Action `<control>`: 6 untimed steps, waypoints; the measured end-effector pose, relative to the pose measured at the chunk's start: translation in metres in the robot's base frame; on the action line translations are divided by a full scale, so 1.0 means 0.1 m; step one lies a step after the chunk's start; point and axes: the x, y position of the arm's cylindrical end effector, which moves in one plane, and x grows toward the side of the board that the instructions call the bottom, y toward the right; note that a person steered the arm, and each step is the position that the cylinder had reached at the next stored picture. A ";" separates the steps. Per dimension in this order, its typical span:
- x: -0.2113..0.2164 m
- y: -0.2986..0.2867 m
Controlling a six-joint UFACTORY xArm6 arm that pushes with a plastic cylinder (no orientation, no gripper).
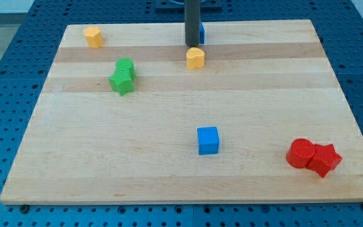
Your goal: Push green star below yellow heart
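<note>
We are seeing my tip point(192, 45) standing just beyond the yellow heart point(195, 58) toward the view's top, the green star point(122, 82) lying well to the view's left, touching the green cylinder point(125, 66).
</note>
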 end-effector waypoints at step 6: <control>0.49 -1.53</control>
